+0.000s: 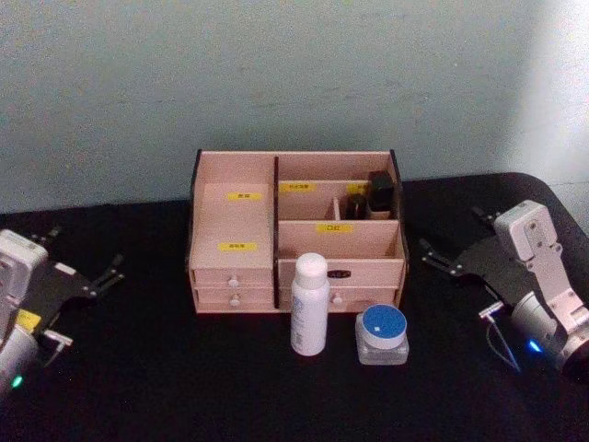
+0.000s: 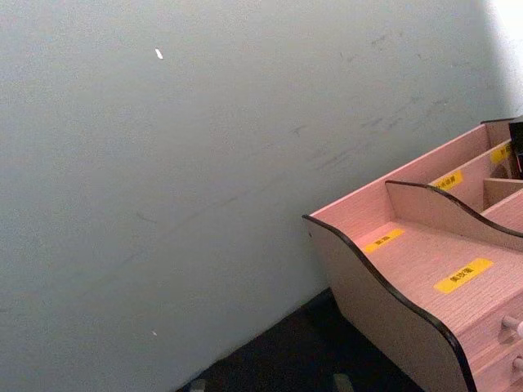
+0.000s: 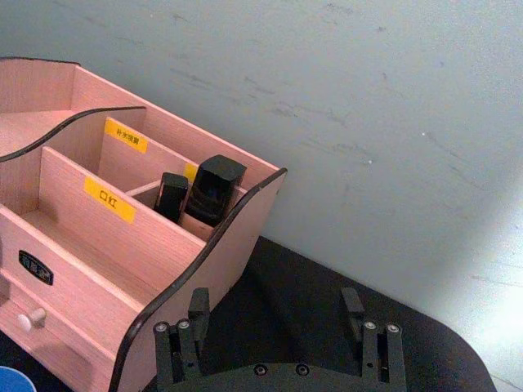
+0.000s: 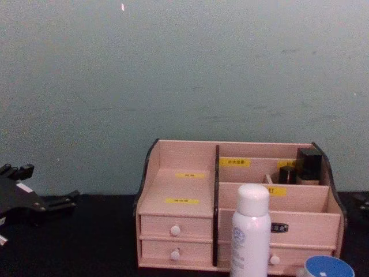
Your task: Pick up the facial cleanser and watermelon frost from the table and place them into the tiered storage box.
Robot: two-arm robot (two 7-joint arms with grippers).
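On the black bench (image 1: 138, 387), one white facial cleanser (image 1: 309, 304) and one blue-lidded watermelon frost (image 1: 383, 334) stand near each other, just in front of the single tiered storage box (image 1: 235, 216). Its rear compartment holds two black containers (image 1: 380, 191). Either side, the left gripper (image 1: 115, 270) and the right gripper (image 3: 275, 296) rest spread wide, holding nothing.

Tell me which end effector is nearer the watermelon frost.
Right. The right end effector rests right of the watermelon frost; the left end effector lies far left, past the facial cleanser.
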